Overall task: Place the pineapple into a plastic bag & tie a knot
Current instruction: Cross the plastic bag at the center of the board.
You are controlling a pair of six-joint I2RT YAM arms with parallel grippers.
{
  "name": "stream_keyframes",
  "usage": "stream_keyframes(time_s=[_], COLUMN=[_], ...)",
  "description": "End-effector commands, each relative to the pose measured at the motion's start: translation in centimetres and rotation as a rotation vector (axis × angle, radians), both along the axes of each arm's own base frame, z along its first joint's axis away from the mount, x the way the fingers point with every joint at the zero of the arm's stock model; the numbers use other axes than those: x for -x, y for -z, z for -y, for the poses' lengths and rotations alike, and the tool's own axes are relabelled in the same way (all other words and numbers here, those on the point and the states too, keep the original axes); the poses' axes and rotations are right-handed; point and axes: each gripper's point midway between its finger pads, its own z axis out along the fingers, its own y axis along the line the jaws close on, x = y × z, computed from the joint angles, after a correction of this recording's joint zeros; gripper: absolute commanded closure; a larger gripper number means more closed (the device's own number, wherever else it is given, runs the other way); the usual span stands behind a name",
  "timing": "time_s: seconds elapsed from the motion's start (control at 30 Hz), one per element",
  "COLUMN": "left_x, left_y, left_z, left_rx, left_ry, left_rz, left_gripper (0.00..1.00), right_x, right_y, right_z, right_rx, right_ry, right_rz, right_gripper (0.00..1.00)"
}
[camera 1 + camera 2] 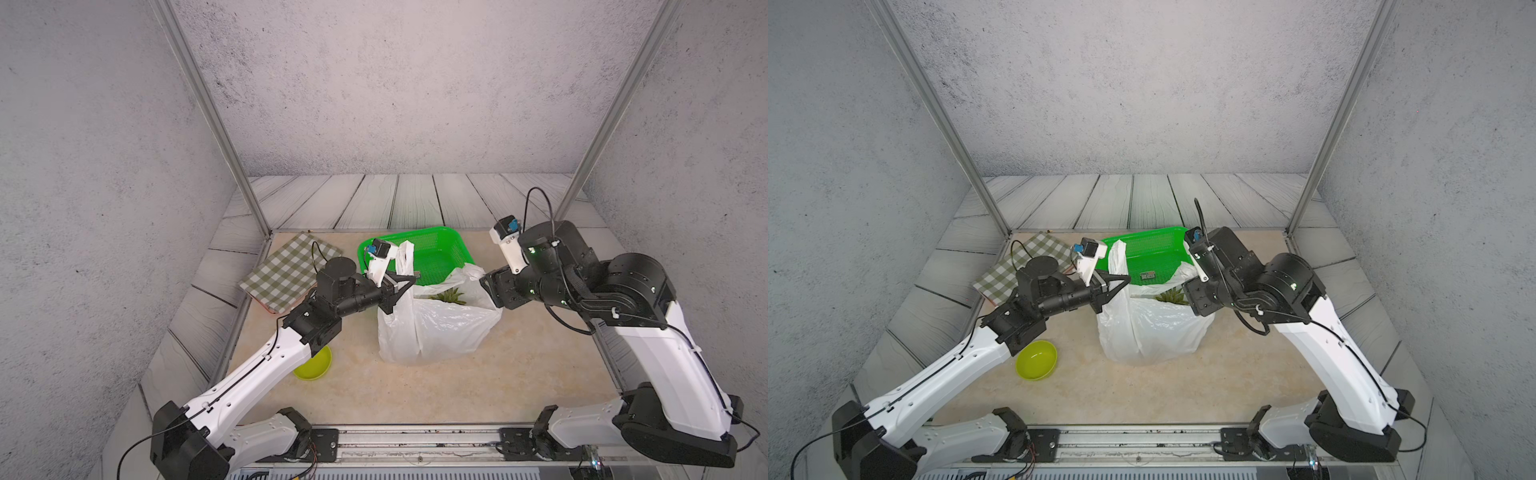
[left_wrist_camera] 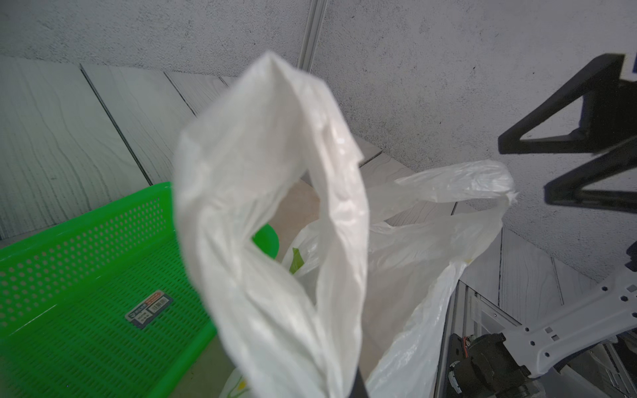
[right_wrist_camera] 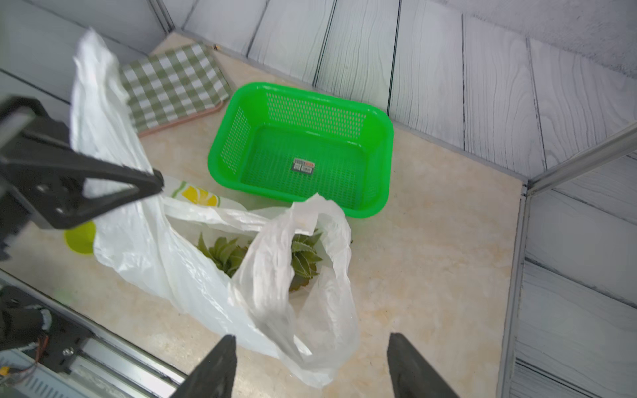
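Only from right wrist, lemon print (image 3: 200,197) on plastic bag (image 3: 155,255); left claw (image 3: 155,181) tight on handle (image 3: 96,103), right claw (image 3: 312,339) wide.

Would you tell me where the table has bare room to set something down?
Free: the strip between the plastic bag and the front rail, right of the lime bowl; also right of the green basket. Crowded: back left, around checked mat, basket and bag.

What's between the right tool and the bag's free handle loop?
Nothing visible. The open right tool faces the free handle loop of the thin white lemon-print plastic bag directly; the left tool holds the other loop aside.
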Motion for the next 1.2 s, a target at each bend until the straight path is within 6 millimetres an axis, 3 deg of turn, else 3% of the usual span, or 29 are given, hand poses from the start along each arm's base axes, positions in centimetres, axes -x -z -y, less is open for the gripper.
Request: stream_keyframes(time_s=[0.0, 0.4, 0.7, 0.83, 0.93, 1.03, 1.17], left_x=[-0.2, -0.1, 0.0, -0.1, -0.5, -0.9, -0.5], left_y=[-1.4, -1.2, -0.8, -0.5, -0.9, -1.9, -2.9], left_z=[-0.1, 0.0, 0.2, -0.2, -1.1, -2.5, -3.4], left_rx=[0.009, 0.011, 0.008, -0.015, -0.03, -0.03, -0.056], left_ry=[-0.001, 0.009, 0.018, 0.0, -0.015, -0.022, 0.016], left_rz=[0.032, 0.021, 0.006, -0.002, -0.007, -0.016, -0.016], left_gripper=[1.0, 1.0, 1.0, 1.0, 1.0, 1.0, 1.0], right_x=[0.6, -2.3, -3.6, -3.8, -3.8, -3.9, -4.2], right_y=[1.6, 1.1, -0.5, -2.6, -4.5, -6.1, -6.6], right_z=[0.6, -1.2, -1.8, -1.4, -1.4, -1.7, -3.6], right_rx=[0.058, 0.095, 0.088, 0.061, 0.028, -0.008, -0.059], right_ry=[-0.013, -0.015, -0.004, -0.002, -0.022, -0.058, -0.136], right_rz=[-0.046, 0.032, 0.093, 0.167, 0.242, 0.329, 0.388], right_gripper=[0.29, 0.37, 0.64, 0.86, 0.97, 0.99, 1.0])
